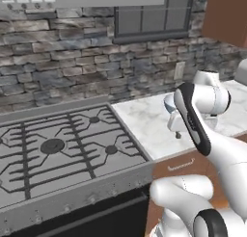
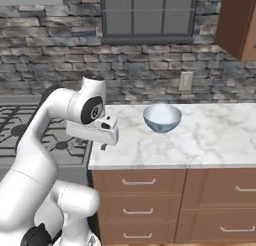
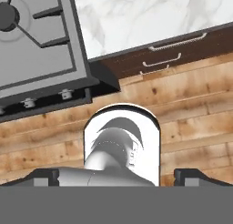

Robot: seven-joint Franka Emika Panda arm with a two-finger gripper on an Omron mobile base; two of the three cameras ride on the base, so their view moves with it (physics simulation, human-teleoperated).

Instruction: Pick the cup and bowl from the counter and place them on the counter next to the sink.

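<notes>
Table (image 2: 210, 140): white marble top with grey veins over brown drawer fronts, running right from the gas stovetop (image 1: 53, 149); its front edge and left end show in the right base view.
Stovetop: grey with black grates, butted against the left end of the table; not part of the task.
Bowl (image 2: 162, 117): pale blue-white, round and wide, upright, empty as far as the view tells; it stands on the table towards the back edge, well in from the left end. In the left base view it is partly hidden behind the arm.
Hand (image 2: 104, 146): hangs just over the front left corner of the table, fingers pointing down, jaws spread to their widest and holding nothing; the hand view looks down past the table's front edge at the wooden floor.
Bearing, hand to bowl: the bowl lies to the robot's right and farther back, towards the stone wall; near, but clearly apart.
Axis: the bowl is round, so no long axis governs the approach; its rim is the likely hold.
Cup: not identified at this moment.
Sink: not identified at this moment.
Judged next move: carry the open hand right and back across the table until it stands over the bowl's rim.
</notes>
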